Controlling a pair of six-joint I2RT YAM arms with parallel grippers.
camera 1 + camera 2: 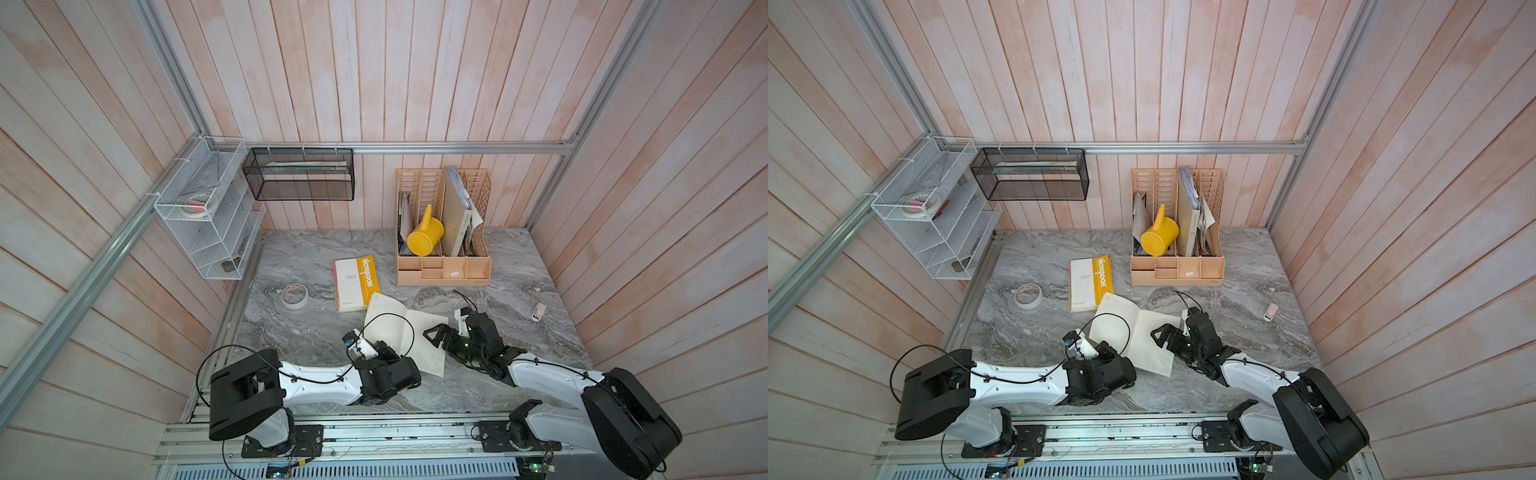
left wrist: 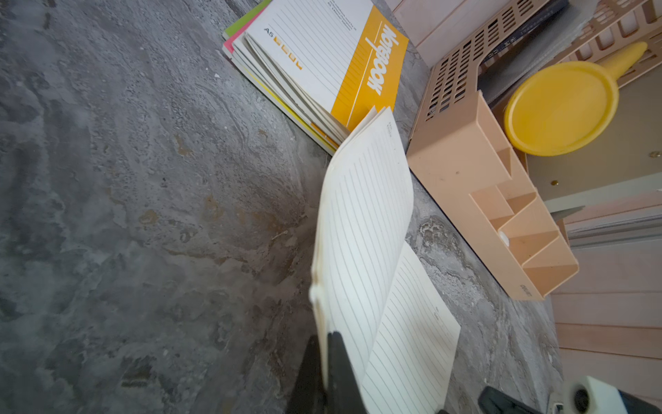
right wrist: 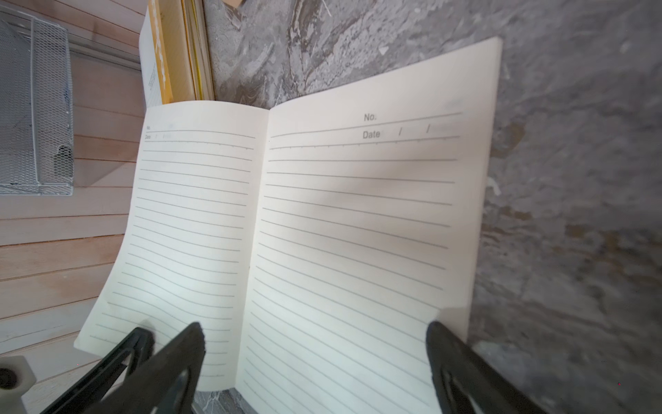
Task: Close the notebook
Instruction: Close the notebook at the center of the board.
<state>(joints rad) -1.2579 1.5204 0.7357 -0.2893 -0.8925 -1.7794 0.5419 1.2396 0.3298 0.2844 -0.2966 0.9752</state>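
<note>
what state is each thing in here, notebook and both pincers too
open lined notebook: open, one half raised, the other flat on the table
left pincer: shut on the raised half's edge
right pincer: open, over the flat page, contact unclear
yellow-and-white notebook: closed, on top of a stack
white tape roll: lying flat
yellow plastic watering can: tilted in the beige organiser

The notebook (image 3: 358, 215) had matt lined paper. The tabletop (image 1: 311, 332) looked like rough grey stone. At one o'clock from the notebook, the organizer (image 1: 442, 272) was smooth plastic; my right gripper (image 3: 315, 329) was matt black plastic.
</note>
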